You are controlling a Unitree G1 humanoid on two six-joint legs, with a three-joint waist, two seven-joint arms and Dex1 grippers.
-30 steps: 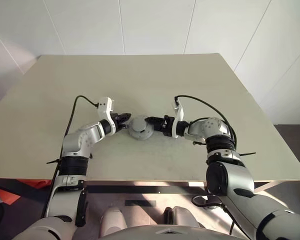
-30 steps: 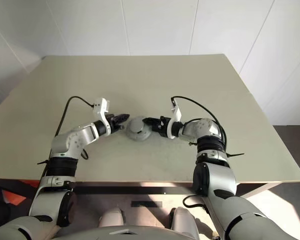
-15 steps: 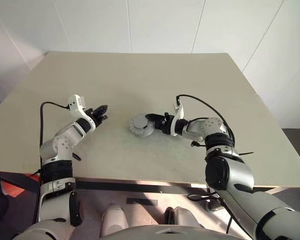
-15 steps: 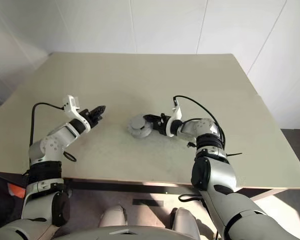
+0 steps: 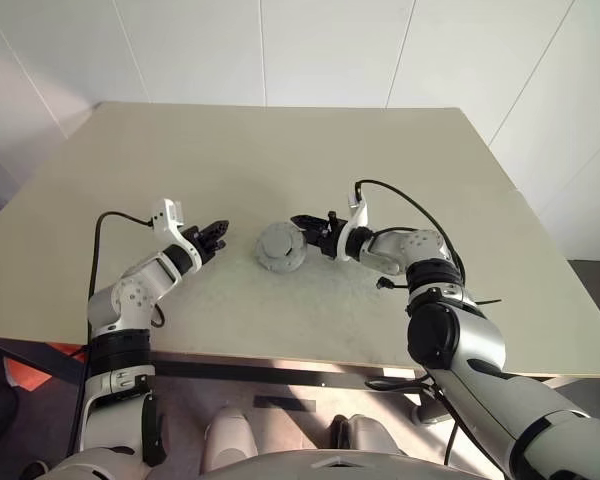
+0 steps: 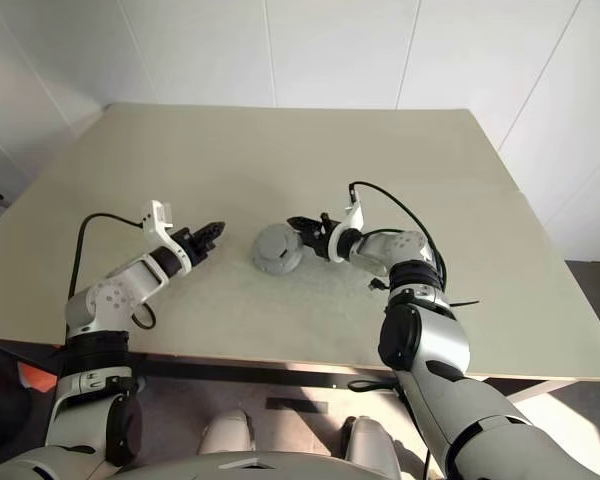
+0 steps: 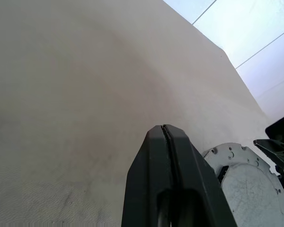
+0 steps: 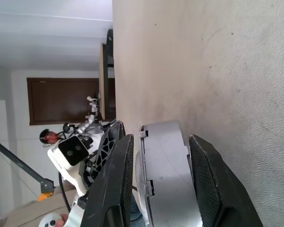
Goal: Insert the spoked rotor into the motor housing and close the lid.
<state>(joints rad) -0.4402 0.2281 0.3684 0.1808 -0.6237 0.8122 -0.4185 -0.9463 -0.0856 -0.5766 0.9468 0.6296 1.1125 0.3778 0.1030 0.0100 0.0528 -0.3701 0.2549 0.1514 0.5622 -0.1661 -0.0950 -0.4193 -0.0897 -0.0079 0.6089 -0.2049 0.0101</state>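
Now the left gripper (image 5: 218, 233), fingers pressed shut and empty, has pulled away from the round grey metal motor housing (image 5: 279, 247); the right gripper (image 8: 156, 156) grips the housing on the beige table (image 5: 280, 150), suggesting assembly is finished.

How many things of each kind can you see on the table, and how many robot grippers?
Round grey metal motor parts: 1
Tables: 1
Robot grippers, left gripper and right gripper: 2
Total: 4
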